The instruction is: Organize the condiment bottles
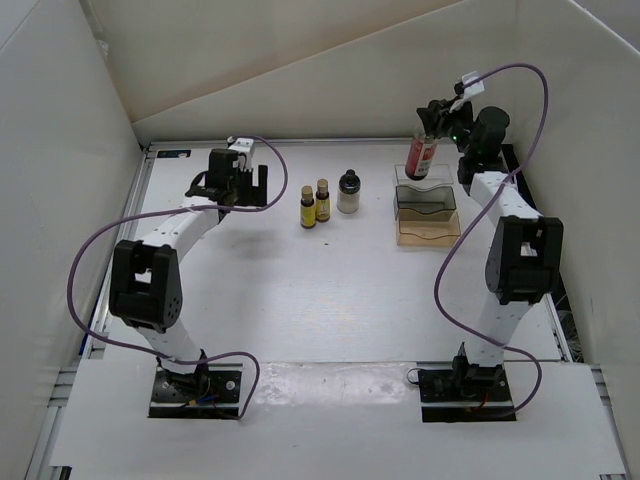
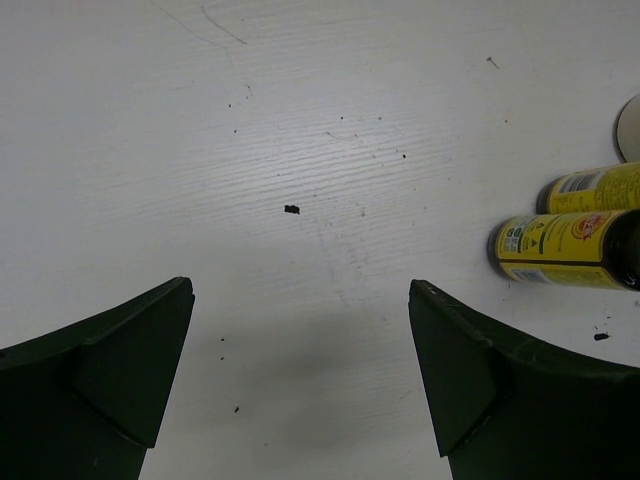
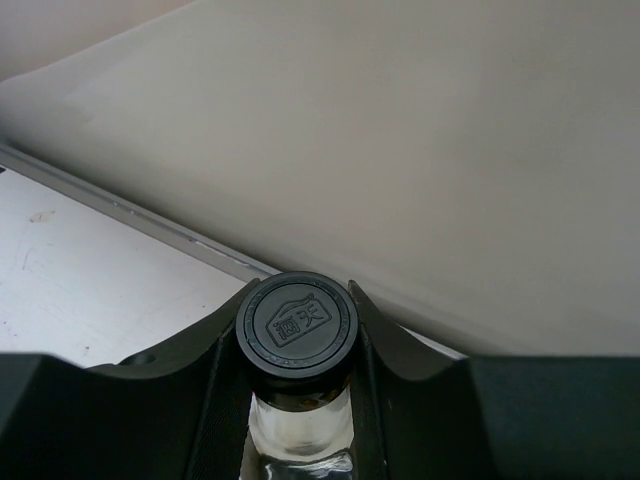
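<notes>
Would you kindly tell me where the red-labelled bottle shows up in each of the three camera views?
Top external: upper right, the red-labelled bottle held by the right claw, by the tray's far end.
Left wrist: not in it.
Right wrist: bottom centre, the red-labelled bottle seen cap-first, pinched in the claw.
Shared landmark: the white table.

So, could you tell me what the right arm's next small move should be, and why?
Probably lower it straight down: the right gripper is shut on the black cap of the red-labelled bottle, which appears to hang over the far end of the clear tray, not yet set down.
</notes>
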